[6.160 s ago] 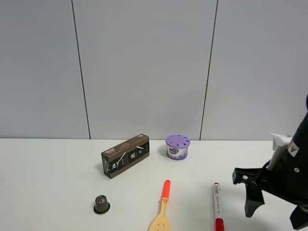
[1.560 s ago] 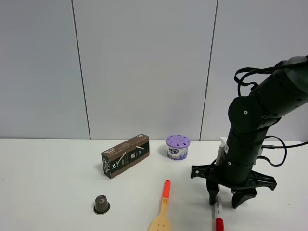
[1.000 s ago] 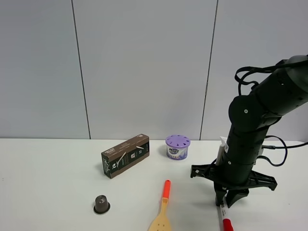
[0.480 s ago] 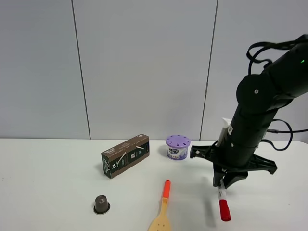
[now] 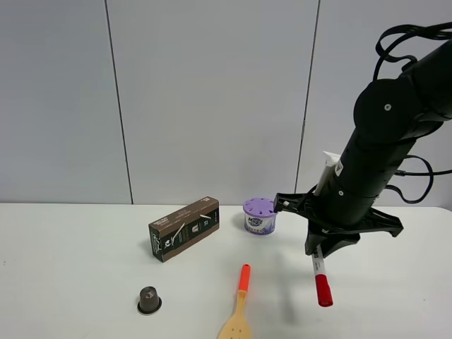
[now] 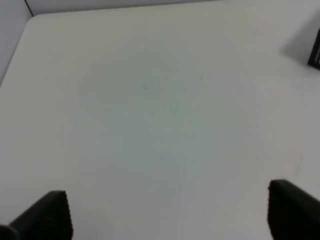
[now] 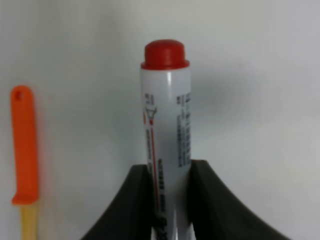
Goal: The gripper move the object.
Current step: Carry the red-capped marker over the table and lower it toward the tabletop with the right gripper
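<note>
My right gripper (image 5: 319,253) is shut on the white marker pen (image 5: 320,275) and holds it in the air above the table, red cap (image 5: 323,291) hanging down. In the right wrist view the pen (image 7: 166,120) stands out between the two black fingers (image 7: 131,200), which press on its barrel. My left gripper (image 6: 170,212) shows only in the left wrist view, its two black fingertips (image 6: 47,215) far apart over bare white table; it is open and empty. The left arm does not show in the high view.
An orange-handled wooden spatula (image 5: 240,302) lies left of the pen; its handle shows in the right wrist view (image 7: 24,145). A purple-lidded tub (image 5: 260,215), a brown box (image 5: 183,228) and a small dark capsule (image 5: 149,299) stand on the white table (image 5: 78,261).
My right gripper closed on the pen where it lay on the table, then lifted it up and slightly back. The pen now hangs tilted above the table. Other objects have not moved.
</note>
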